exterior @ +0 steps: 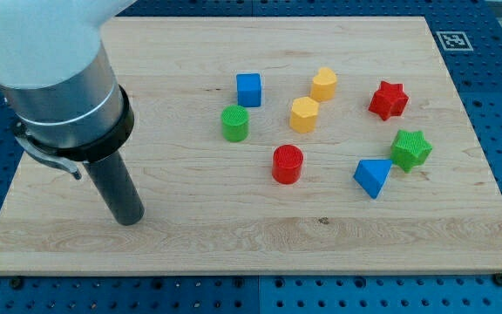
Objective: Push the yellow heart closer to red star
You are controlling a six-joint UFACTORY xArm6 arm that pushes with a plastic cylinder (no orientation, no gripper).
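Yellow heart (324, 84) at board's upper middle, at 9 o'clock from red star (389, 99), apart. Long axis, pointing direction: cannot tell. Yellow hexagon (304, 114) just beside heart at 7 o'clock. My tip (130, 220) far off at 8 o'clock, touching nothing; no jaws, bare rod.

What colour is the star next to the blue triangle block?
Green. The green star sits at the view's right, touching the blue triangle block, seen clearly in the camera view.
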